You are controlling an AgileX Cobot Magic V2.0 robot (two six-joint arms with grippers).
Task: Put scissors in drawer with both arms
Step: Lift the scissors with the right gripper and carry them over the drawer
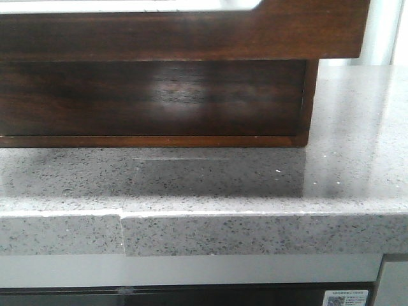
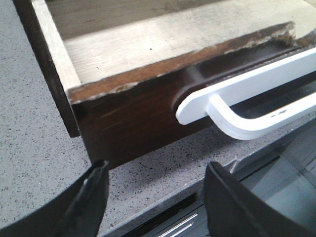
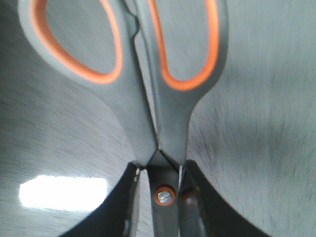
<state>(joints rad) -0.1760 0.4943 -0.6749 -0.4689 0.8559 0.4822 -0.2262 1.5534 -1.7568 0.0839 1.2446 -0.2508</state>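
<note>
Both jobs are split: the right gripper (image 3: 158, 197) clamps the scissors (image 3: 148, 89) (near the pivot) and should lower them flat inside the drawer (image 2: 123, 113), left gripper (image 2: 155, 197) spread empty.

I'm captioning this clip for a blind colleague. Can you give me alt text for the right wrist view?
Close-up of grey scissors with orange-lined finger loops, clamped near their pivot screw by the right hand, whose dark fingers press in from both sides. The loops point away from the camera over a blurred pale grey surface with one bright reflection.
</note>
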